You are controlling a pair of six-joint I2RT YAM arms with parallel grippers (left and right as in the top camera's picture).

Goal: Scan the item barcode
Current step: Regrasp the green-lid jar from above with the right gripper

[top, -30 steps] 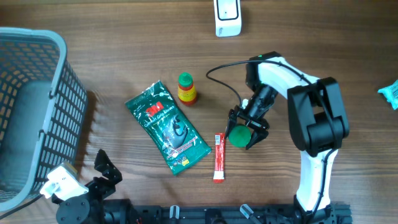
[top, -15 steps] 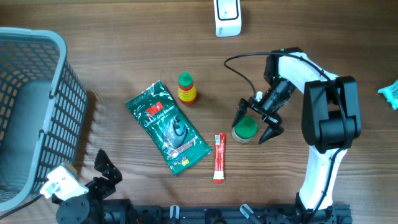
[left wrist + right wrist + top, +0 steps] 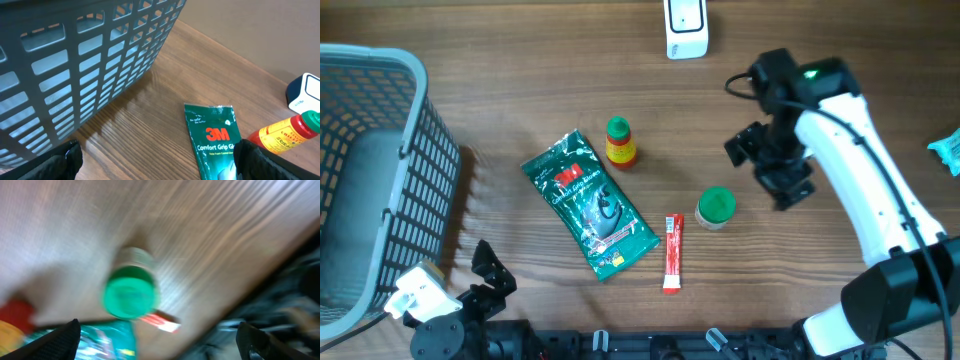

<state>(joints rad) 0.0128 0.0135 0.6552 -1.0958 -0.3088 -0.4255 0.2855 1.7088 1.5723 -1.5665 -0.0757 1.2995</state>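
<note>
A small jar with a green lid (image 3: pixel 715 207) stands upright on the wooden table, apart from both grippers. My right gripper (image 3: pixel 766 168) hangs open up and to the right of it, with nothing between its fingers. The blurred right wrist view looks down on the green-lidded jar (image 3: pixel 130 291), above and between the open right gripper's (image 3: pixel 160 347) fingers. My left gripper (image 3: pixel 160 167) is open and empty at the table's front left, facing the green 3M packet (image 3: pixel 212 135). The white scanner (image 3: pixel 685 28) stands at the far edge.
A grey slatted basket (image 3: pixel 380 180) fills the left side. The green 3M packet (image 3: pixel 590 205), a yellow bottle with a green cap (image 3: pixel 620 142) and a red stick sachet (image 3: pixel 672 252) lie mid-table. A teal wrapper (image 3: pixel 948 148) sits at the right edge.
My right gripper opened off the green-lidded jar, then rose and drew back to the right. The jar stays standing on the table. The left arm has not moved.
</note>
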